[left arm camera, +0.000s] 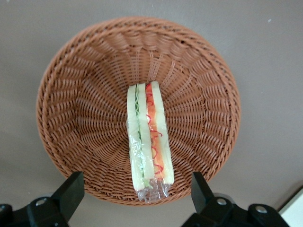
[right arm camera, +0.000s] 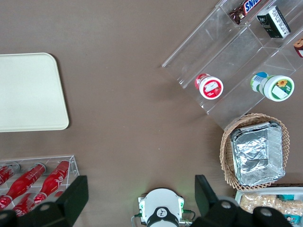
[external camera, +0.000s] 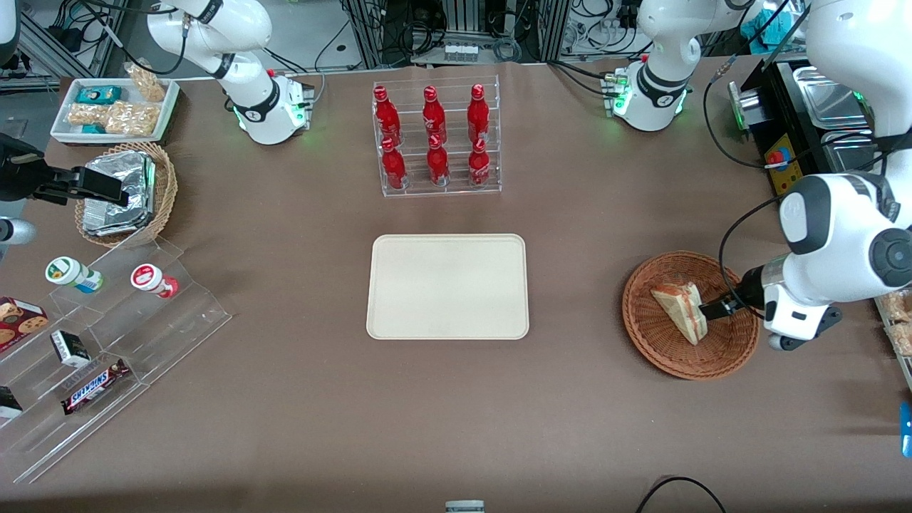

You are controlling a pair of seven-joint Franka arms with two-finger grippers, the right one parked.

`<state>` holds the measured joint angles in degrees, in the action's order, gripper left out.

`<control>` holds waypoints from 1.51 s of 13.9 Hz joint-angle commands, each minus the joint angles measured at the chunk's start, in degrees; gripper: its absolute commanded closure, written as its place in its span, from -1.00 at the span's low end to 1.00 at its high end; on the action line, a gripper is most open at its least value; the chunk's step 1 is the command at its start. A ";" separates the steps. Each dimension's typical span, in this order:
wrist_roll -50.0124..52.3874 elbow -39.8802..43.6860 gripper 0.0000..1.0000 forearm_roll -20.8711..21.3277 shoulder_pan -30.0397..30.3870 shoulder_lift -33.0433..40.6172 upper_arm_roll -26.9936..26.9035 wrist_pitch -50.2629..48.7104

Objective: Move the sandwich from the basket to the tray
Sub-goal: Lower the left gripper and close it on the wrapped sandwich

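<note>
End effector poised over the sandwich

The end effector point(left arm camera: 135, 196) hangs spread above the basket point(left arm camera: 71, 94), fingers straddling the sandwich point(left arm camera: 147, 139), whose long axis runs between them.

Brown table covering point(external camera: 299, 399) spanning whole work surface, matte, showing faint creases. Overhead light falling evenly, casting soft shadows. Clear acrylic rack point(external camera: 437, 139) holding six red bottles point(external camera: 435, 107), standing at table's middle, farther from front camera. Stepped clear display stand point(external camera: 107, 342) sitting toward parked arm's end. Metal frames and tangled black cables point(external camera: 442, 28) lining the edge farthest from camera. Steel trays point(external camera: 830, 100) sitting at working arm's end.
</note>
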<state>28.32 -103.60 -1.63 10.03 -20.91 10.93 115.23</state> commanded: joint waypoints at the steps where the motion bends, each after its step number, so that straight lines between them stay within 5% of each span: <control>1: 1.47 -0.55 -1.00 -0.48 -0.97 -1.40 0.23 0.97; 14: 1.38 -6.00 -1.00 -0.39 -1.51 -5.71 0.23 9.93; 17: 0.77 -5.91 -0.39 -0.39 -1.42 -5.89 0.23 9.84; 21: 0.94 -5.82 -0.11 -0.48 -1.33 -5.80 0.23 9.40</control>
<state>28.91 -108.79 -1.70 8.92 -27.46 11.25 124.23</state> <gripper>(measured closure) 0.335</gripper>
